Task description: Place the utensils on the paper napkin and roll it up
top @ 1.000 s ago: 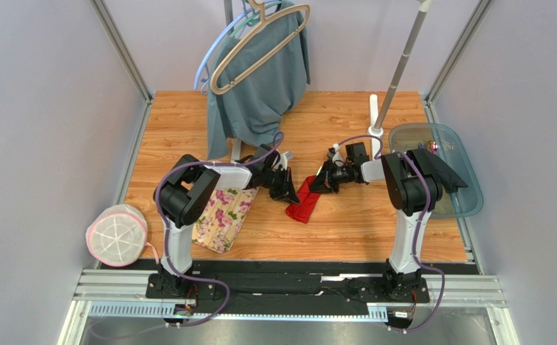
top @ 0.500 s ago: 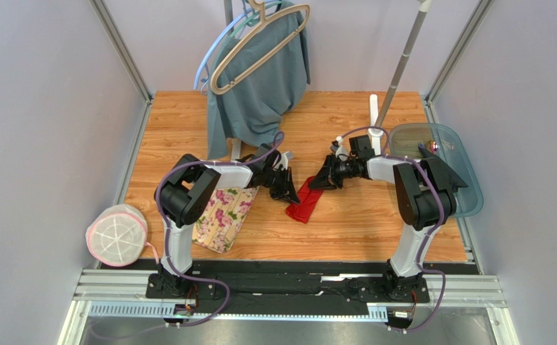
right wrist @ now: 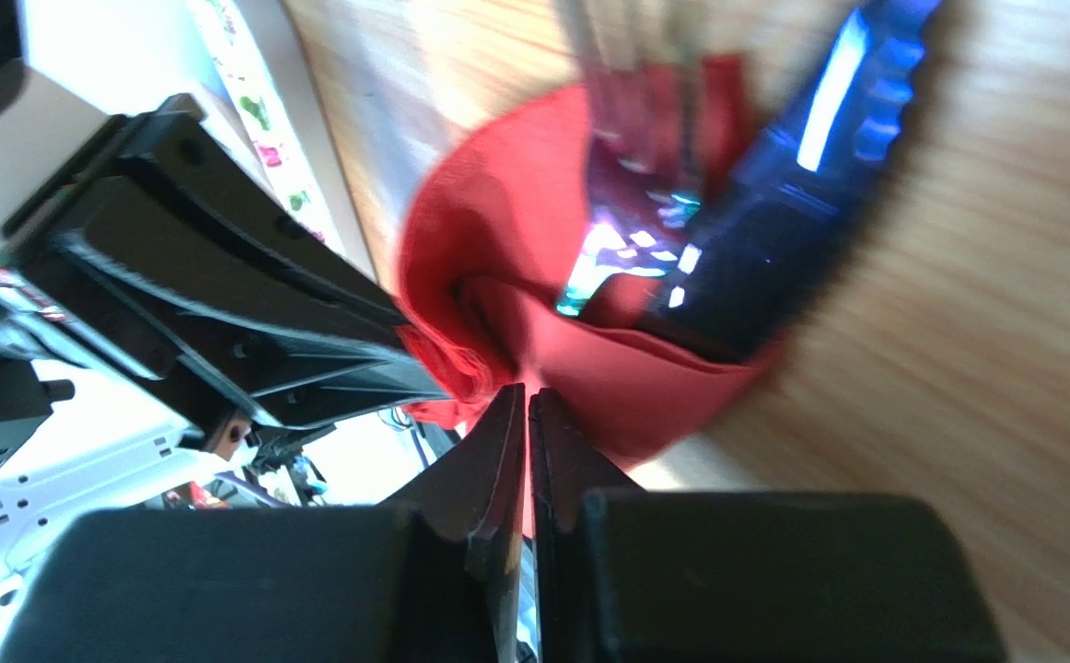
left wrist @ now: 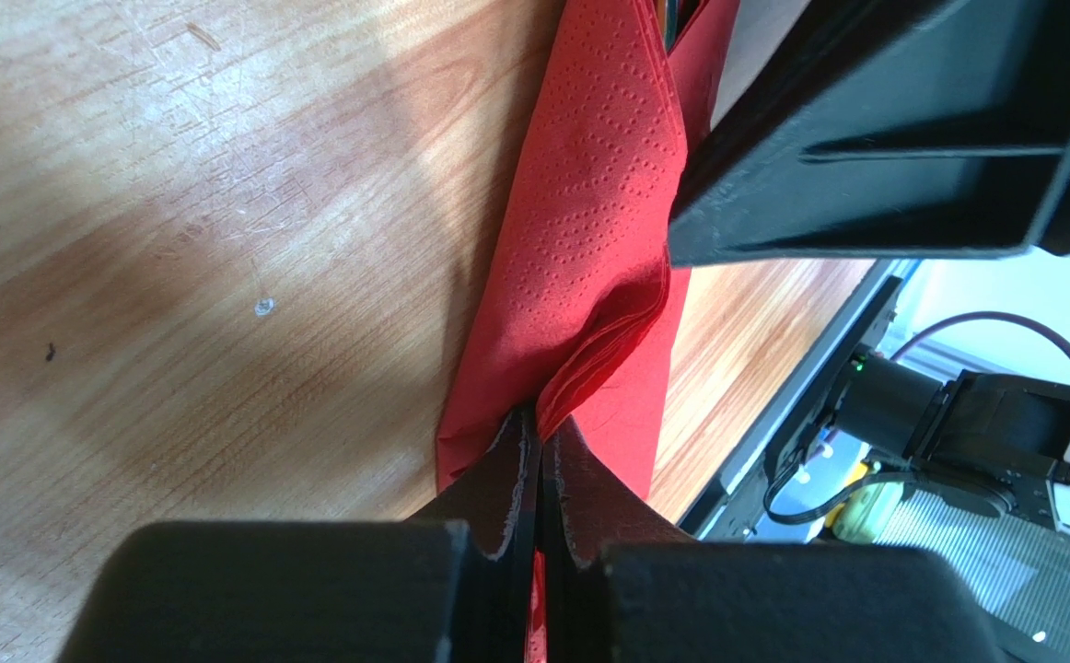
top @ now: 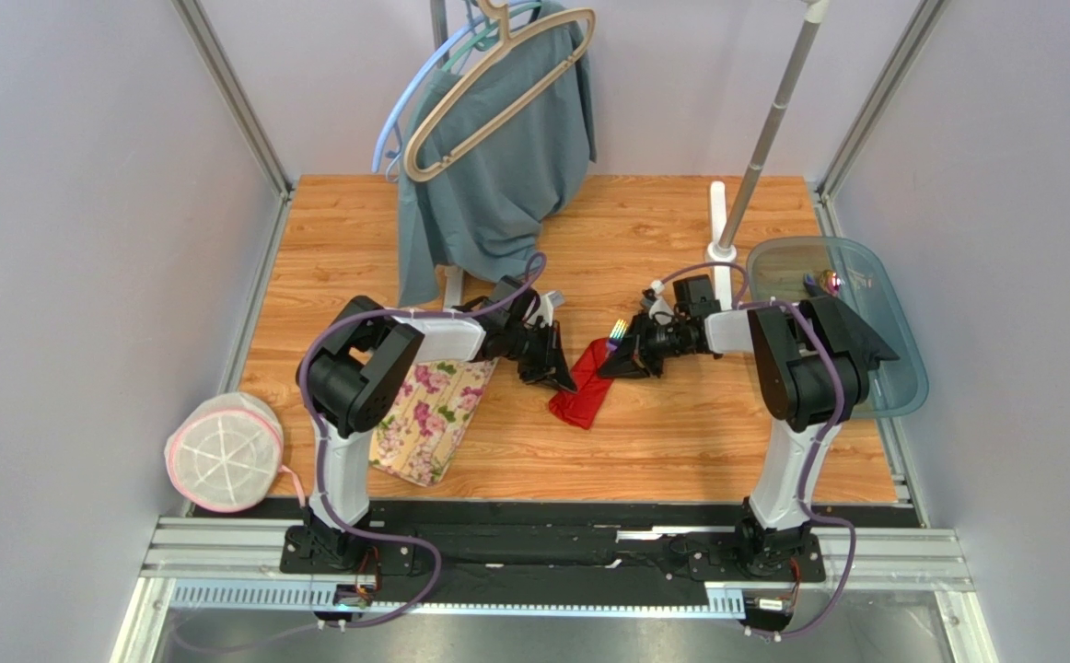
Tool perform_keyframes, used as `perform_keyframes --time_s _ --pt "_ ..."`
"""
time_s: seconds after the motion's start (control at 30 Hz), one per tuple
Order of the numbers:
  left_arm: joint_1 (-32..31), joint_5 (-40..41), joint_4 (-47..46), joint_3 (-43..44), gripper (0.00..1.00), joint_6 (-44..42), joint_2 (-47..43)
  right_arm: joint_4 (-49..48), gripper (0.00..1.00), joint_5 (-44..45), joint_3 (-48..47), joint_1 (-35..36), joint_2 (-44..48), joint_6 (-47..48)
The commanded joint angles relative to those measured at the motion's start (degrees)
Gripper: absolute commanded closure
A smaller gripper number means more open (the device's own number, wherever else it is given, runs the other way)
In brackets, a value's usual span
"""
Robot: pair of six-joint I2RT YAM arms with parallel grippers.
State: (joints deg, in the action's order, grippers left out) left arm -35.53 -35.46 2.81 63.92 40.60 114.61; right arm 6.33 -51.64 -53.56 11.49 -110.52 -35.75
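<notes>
napkin roll, table centre: the paper napkin (top: 584,388) lies loosely rolled on the wooden table (top: 693,442). its long axis is diagonal in the overhead view, far end toward the right arm, near end toward the front left. the utensils (top: 618,332) poke from the far end, pointing along that axis. left gripper (top: 555,370) is clamped on the napkin's left edge; right gripper (top: 622,362) is pinched onto its far end. overhead view does not resolve either pinch (fingers too small). left wrist view shows red paper nipped between closed jaws. right wrist view shows a blue serrated knife (right wrist: 804,166) and a fork with blurred tines inside the roll. floral mat (top: 423,415) lies just left.
</notes>
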Motion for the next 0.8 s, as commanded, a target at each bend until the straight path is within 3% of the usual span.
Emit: perform_keyframes --time_s 0.0,0.47,0.77 --pt "0.64 5.58 2.11 -1.17 1.00 -2.02 1.15 -2.81 0.94 0.57 1.35 -0.94 -1.28 -0.82" --pt "0.37 -1.01 -5.35 -0.56 1.00 0.53 -5.27 -2.37 1.00 3.47 1.26 -1.20 -6.11 -0.55" --pt "-1.38 -6.37 -13.00 -2.48 1.00 6.68 -5.36 -1.67 1.00 4.70 1.00 -1.20 -6.55 -0.46"
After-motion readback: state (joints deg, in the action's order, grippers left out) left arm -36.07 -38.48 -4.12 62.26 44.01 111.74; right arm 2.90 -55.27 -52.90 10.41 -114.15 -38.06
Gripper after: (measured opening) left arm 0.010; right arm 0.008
